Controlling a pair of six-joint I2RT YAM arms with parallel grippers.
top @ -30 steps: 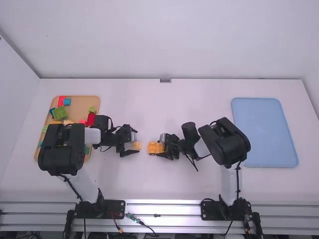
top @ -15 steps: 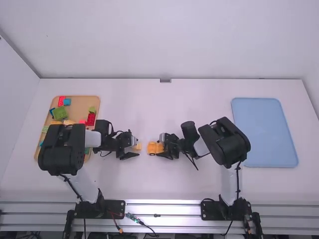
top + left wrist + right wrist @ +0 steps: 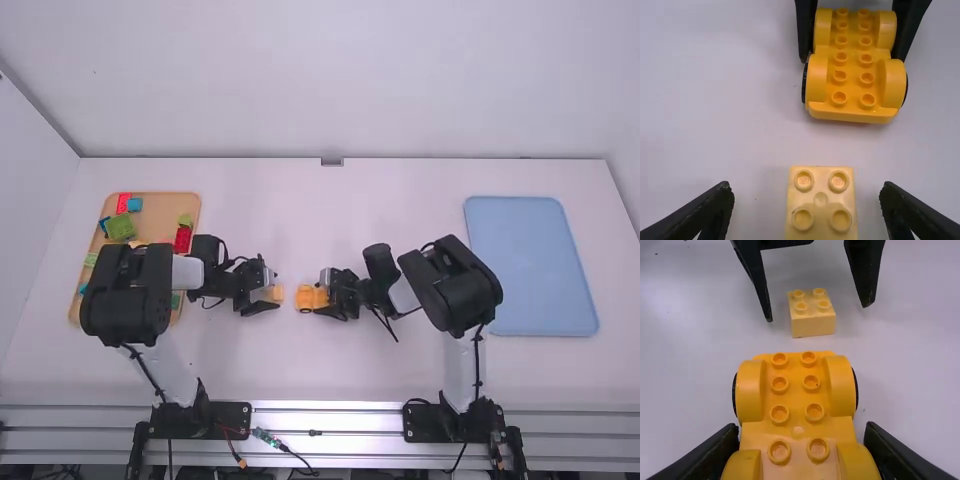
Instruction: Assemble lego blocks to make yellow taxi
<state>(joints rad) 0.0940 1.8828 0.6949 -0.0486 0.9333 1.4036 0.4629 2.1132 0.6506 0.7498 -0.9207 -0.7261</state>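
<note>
The wheeled yellow chassis [image 3: 311, 297], studs up, serves as reference; the right gripper [image 3: 801, 427] is clamped on its sides between the wheels, presumably to brace it against assembly force. Just beyond the chassis's free end, well short of touching it, the pale yellow block [image 3: 821, 205] sits studs up on the white table [image 3: 330, 370]. The left gripper [image 3: 806, 189] has its fingers apart, one on each side of that block without contact, an alignment suited to closing on it squarely. Farther left of the chassis, the wooden tray [image 3: 160, 213] contains loose blocks, likely as parts supply. Farthest, well right of the chassis, lies the blue tray [image 3: 530, 265], possibly intended for the finished taxi
</note>
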